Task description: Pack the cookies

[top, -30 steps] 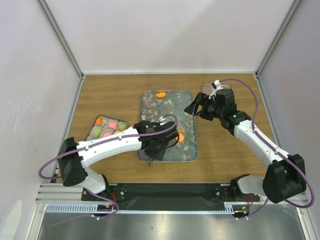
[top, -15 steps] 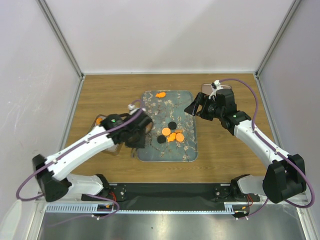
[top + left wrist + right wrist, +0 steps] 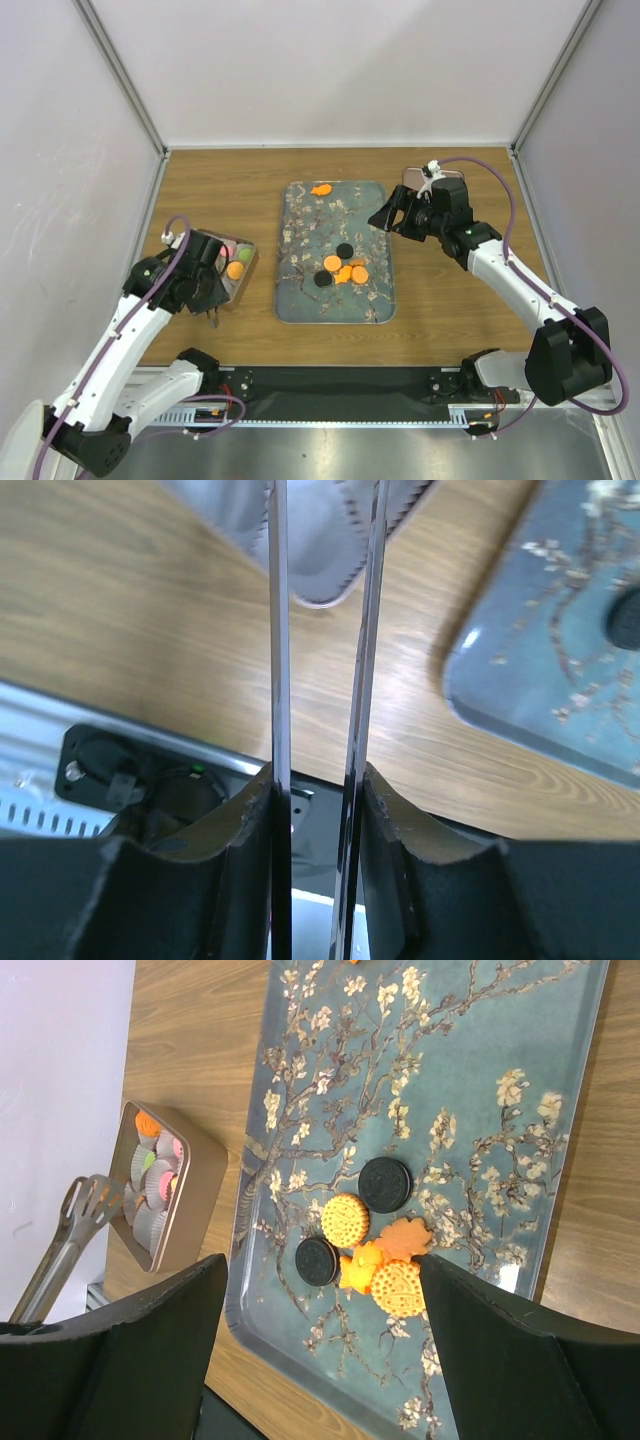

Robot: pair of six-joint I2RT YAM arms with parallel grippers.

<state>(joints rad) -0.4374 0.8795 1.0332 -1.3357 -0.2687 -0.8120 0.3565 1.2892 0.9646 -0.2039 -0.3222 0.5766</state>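
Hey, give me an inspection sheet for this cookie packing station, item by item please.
Surface: wooden table, floral tray in the middle.
Job's things: six cookies clustered on tray, one orange alone at its far end, more in the tin.
Clutter: copper-coloured piece at the far right, partly hidden.
Grippers: left gripper shut on tongs by tin; right gripper open above tray.
Cables: purple cables, hanging free of the tray.
Surroundings: white walls, three sides.

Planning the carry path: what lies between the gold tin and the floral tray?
Between gold tin and floral tray, only bare wooden table; top and right wrist views show it.
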